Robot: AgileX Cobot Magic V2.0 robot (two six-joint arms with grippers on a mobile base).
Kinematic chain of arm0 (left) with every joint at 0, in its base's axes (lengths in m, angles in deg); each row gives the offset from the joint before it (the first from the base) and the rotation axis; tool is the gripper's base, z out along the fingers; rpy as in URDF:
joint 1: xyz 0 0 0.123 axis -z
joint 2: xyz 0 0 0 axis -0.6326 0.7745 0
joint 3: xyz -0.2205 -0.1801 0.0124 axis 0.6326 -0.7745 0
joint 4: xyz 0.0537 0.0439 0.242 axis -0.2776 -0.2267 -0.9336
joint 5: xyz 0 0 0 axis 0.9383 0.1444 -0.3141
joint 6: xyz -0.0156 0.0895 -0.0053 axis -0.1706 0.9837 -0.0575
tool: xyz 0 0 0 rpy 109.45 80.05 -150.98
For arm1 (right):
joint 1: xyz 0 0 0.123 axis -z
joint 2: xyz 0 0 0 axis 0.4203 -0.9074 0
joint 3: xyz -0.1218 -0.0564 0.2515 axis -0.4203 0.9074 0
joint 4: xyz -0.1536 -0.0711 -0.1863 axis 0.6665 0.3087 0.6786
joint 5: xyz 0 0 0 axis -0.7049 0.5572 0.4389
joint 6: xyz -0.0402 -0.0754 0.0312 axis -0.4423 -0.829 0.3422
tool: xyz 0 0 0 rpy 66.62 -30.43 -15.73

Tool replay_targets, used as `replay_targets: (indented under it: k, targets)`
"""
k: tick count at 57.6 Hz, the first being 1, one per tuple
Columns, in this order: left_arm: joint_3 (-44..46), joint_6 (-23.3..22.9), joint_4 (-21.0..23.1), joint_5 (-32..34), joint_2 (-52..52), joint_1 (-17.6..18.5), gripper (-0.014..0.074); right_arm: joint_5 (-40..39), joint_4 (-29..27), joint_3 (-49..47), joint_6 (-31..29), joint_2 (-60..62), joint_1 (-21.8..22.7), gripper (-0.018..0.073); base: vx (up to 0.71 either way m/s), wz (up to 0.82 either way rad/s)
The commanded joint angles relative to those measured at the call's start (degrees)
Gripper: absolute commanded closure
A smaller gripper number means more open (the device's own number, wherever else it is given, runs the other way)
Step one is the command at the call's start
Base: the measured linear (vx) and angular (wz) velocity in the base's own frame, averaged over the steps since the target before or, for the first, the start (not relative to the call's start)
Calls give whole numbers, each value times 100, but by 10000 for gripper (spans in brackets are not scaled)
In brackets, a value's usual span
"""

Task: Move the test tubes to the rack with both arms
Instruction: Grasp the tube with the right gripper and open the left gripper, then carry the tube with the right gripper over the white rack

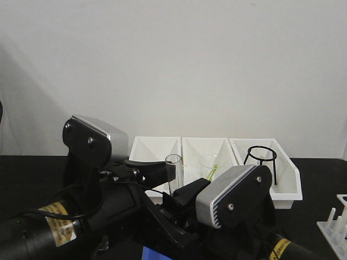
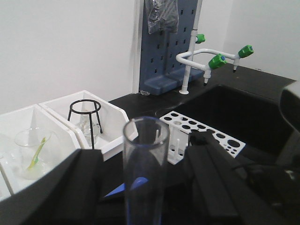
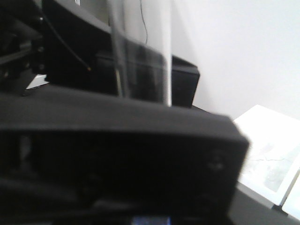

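One clear test tube (image 1: pixel 173 172) stands upright in the air between the two arms. In the left wrist view the test tube (image 2: pixel 145 168) rises between the black fingers (image 2: pixel 75 187) of my left gripper (image 2: pixel 145 161), which is open with a gap on each side of the glass. My right gripper (image 1: pixel 176 206) reaches in from the right and grips the tube's lower end. Its wrist view is blurred: the tube (image 3: pixel 140 47) shows above a dark bar that hides the jaws. The white rack (image 2: pixel 206 133) lies ahead on the black bench, and the rack (image 1: pixel 336 227) also shows at the far right.
Three white bins (image 1: pixel 154 142) stand in a row at the back. A glass beaker (image 1: pixel 211 168) sits in the middle one and a black wire tripod (image 1: pixel 261 160) in the right one. Beyond the rack are a white tap with green knobs (image 2: pixel 216 60) and a blue pegboard (image 2: pixel 164 56).
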Motion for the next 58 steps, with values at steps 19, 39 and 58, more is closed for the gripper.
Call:
replay_targets:
  k: [19,39,58]
  targets:
    - [198,66,-32,879,-888,31,66,-464,15,-192,21,124,22,567,0,0]
    - [198,865,-27,183,-1838,31,77,-501,-197,-192,-199,124,62,567,0,0]
    - [198,922,-49,-1203,-2237,31,77,-501,-719,-192,-280,124,1687,566,0,0]
